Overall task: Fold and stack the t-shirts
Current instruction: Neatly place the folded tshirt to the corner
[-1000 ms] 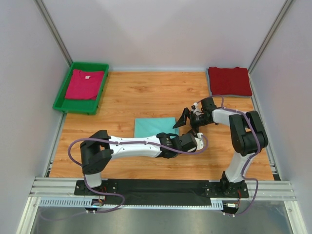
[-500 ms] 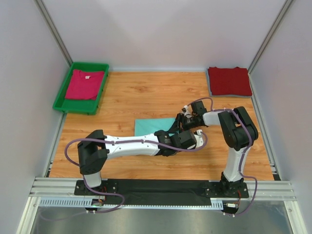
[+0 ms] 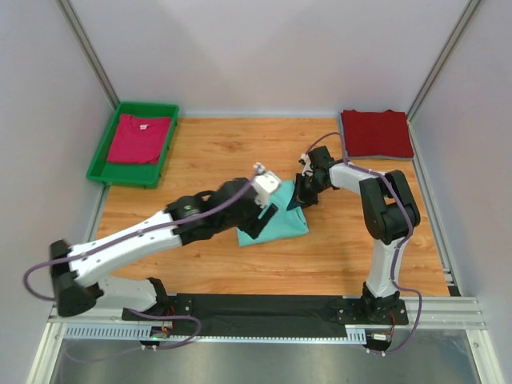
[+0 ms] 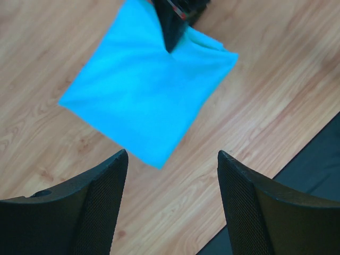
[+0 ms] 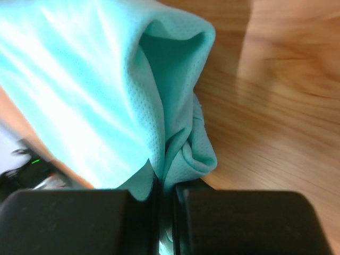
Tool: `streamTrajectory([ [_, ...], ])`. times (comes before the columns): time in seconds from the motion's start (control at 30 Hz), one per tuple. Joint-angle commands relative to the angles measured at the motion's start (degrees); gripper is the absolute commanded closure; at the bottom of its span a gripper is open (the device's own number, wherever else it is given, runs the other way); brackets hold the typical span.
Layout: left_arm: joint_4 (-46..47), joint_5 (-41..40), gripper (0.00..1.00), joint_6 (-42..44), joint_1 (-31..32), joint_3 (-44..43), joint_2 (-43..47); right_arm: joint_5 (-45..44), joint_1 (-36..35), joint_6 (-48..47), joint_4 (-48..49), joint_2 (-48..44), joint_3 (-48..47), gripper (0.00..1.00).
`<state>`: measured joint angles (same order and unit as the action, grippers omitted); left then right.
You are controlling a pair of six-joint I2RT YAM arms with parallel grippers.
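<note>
The right gripper (image 5: pixel 167 197) is clenched on an edge of the teal shirt (image 4: pixel 143 90), while the left gripper (image 4: pixel 171 156) hangs released above it.

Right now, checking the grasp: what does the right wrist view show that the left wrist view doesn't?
Right wrist only: the right gripper shut on a bunched edge of the mint-teal t-shirt. Left wrist only: the shirt's whole folded outline, the left gripper open and empty. Both: teal cloth on the wooden table.
</note>
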<state>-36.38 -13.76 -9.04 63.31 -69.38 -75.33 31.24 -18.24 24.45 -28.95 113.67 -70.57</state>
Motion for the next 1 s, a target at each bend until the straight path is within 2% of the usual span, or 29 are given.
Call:
streamTrajectory([
  [0.0,-0.44,2.25,0.25,-9.59,-3.88,4.15,12.11,-16.18,0.05,-10.46,-9.44,-4.15,-4.74,1.00],
  [0.1,-0.79,4.78,0.25,-12.40,-7.31,8.19,18.89,-19.98,0.22,-16.60,-17.41,-2.58,-12.71,1.00],
  [0.17,-1.15,6.11,0.25,-14.59,-8.64,10.22,22.23,-25.24,0.31,-17.67,-20.96,-1.70,-16.78,1.00],
  [0.2,-0.45,7.94,0.25,-14.78,-8.99,12.67,23.29,-30.66,0.31,-19.42,-22.63,-1.43,-19.67,1.00],
  [0.27,0.17,9.53,0.25,-14.61,-9.60,14.80,25.84,-34.31,1.36,-20.93,-23.61,-1.26,-23.02,1.00],
  [0.4,-0.09,12.87,0.25,-12.33,-11.54,17.52,28.13,-39.48,4.96,-21.63,-29.82,4.17,-36.63,1.00],
  [0.5,-2.72,15.32,0.26,-10.22,-14.43,16.30,27.69,-41.35,7.42,-23.21,-35.97,8.22,-51.30,1.00],
  [0.57,-3.43,16.48,0.26,-8.99,-16.27,16.47,27.87,-42.66,8.65,-26.10,-37.93,11.48,-60.77,1.00],
  [0.67,-4.49,15.34,0.26,-7.05,-16.38,16.21,25.68,-43.72,9.71,-31.10,-38.20,14.38,-68.53,1.00],
  [0.97,-5.20,13.85,0.26,-4.76,-16.29,15.42,17.42,-43.90,10.50,-45.62,-29.42,14.30,-72.87,1.00],
])
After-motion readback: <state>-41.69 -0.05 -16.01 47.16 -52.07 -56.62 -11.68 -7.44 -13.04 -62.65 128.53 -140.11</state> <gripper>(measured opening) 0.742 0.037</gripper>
